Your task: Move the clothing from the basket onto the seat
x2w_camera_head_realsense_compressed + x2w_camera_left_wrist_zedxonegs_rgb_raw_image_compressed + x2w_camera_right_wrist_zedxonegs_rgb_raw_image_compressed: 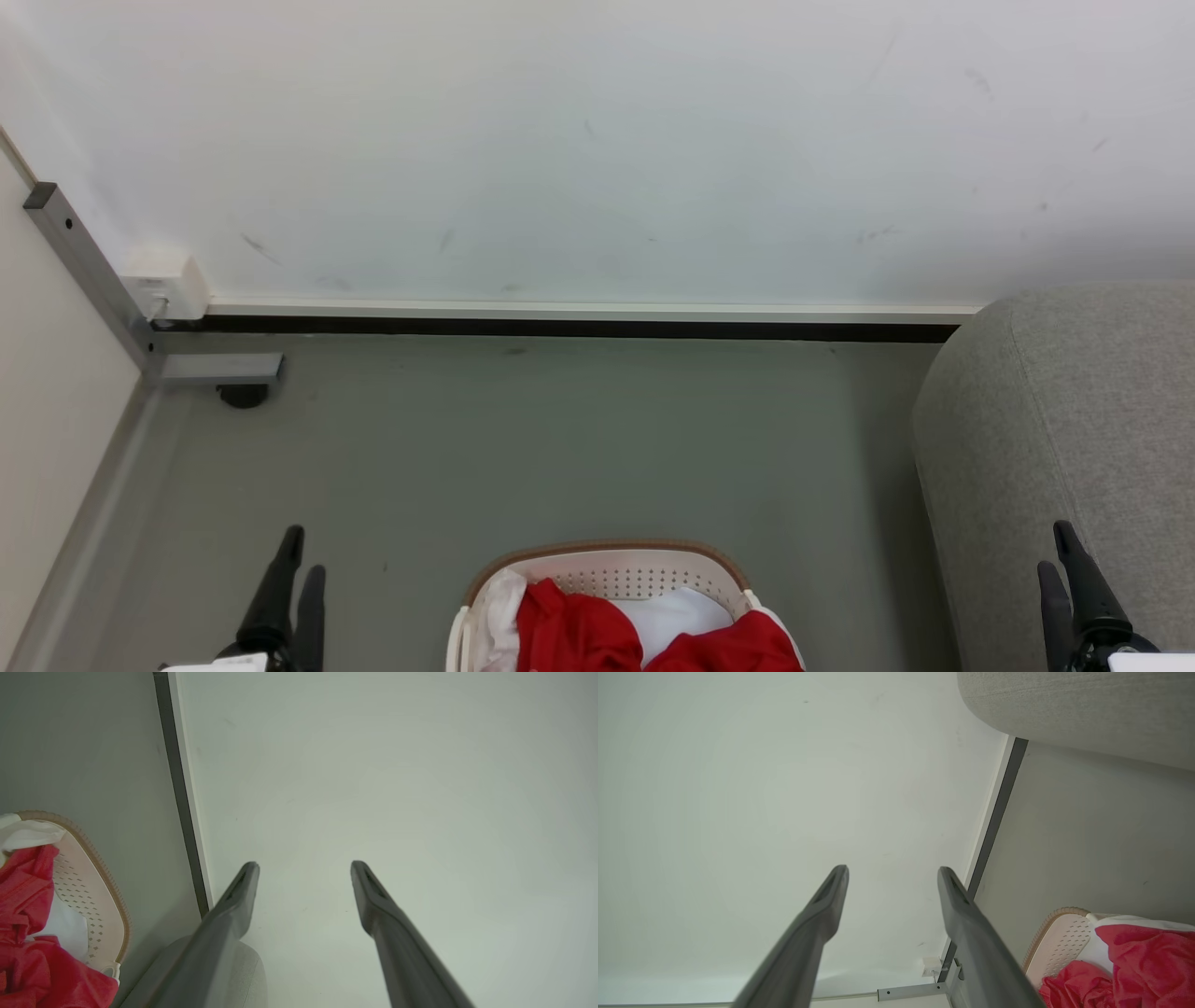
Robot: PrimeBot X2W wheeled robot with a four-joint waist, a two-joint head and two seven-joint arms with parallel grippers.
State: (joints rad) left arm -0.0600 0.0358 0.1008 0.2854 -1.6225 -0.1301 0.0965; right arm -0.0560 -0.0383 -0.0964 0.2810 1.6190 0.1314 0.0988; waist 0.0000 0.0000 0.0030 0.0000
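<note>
Head view has the left claw [303, 553] and the right claw [1053, 549] both empty, each with its two dark fingers spread wide and pinching nothing. The clothing [569, 635], red with white panels, lies heaped in the basket [607, 544]. The basket stands on the floor [560, 439] between the two claws, a little behind their tips. The seat [1074, 401] rises close by the right claw, on its outer side and ahead of it. No garment lies on the part of the seat that can be seen, so the task looks not yet begun: every piece is left to lift out and carry across. Room for moving seems generous ahead of the claws, where bare floor runs to the skirting [579, 327] and the wall [597, 140]. The tight spots are the basket's brown rim, which a descending finger could catch, the seat's rounded edge near the right claw, and a metal rail [84, 271] well off to the left claw's outer side.
</note>
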